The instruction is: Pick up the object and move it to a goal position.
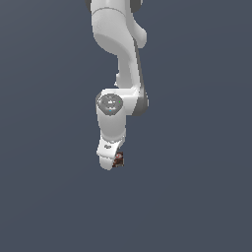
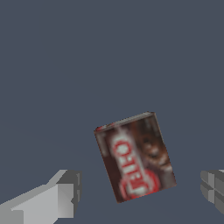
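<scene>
Dark brown cardboard fills the middle of the wrist view, where the object, a small dark brown box with a red-and-white label, lies face up on a flat slate-grey surface. White block letters run along a red band on the box's face, seemingly "JELL-O", though the render is too blurred to be certain; a darker brown picture sits beside the band and cannot be made out. The box is turned askew, its long edges running roughly from 11 o'clock to 5 o'clock in that picture.

Closest to the lens, the white-and-grey two-fingered gripper stands wide open, one pale grey finger at about 8 o'clock of the box and the other finger's grey pad at about 4 o'clock. Both fingers are apart from the box, which sits between them with bare surface showing on either side. The gripper holds nothing.

Farther off, the exterior view shows the glossy white jointed robot arm reaching down from 12 o'clock, its round grey joint cap facing the camera. At the arm's lower end the white gripper hangs low over the grey surface, with the small brown box just visible at 3 o'clock of it, partly hidden behind the gripper body. Whether the gripper touches the box there cannot be told.
</scene>
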`<state>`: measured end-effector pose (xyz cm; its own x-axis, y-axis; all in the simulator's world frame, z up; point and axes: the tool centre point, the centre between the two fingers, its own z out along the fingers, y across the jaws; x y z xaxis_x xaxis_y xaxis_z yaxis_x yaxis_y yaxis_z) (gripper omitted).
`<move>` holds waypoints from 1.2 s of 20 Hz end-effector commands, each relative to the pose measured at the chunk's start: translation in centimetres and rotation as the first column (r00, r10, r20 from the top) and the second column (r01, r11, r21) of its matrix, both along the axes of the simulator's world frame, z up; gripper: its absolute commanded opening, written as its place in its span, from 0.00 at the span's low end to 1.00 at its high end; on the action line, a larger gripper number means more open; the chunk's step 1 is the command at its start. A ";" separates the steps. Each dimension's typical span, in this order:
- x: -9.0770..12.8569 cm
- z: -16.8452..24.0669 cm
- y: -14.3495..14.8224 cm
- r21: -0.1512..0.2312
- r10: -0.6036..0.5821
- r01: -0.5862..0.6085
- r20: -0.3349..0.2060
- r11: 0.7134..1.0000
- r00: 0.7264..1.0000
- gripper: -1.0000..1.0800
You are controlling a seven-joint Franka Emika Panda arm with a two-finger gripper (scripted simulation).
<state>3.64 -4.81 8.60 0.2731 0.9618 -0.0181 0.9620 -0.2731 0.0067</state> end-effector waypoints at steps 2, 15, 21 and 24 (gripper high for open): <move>0.2 -0.6 -0.2 0.005 0.089 -0.089 -0.002 0.996 0.996 0.96; 0.5 -1.9 -0.8 0.018 0.279 -0.279 -0.002 0.960 0.960 0.96; 0.5 -2.0 -0.8 0.019 0.290 -0.290 -0.002 0.957 0.957 0.96; 0.5 -2.4 -0.9 0.019 0.290 -0.290 -0.002 0.957 0.957 0.96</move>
<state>4.15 -5.68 6.46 -0.0174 0.9998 -0.0004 0.9998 0.0174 0.0005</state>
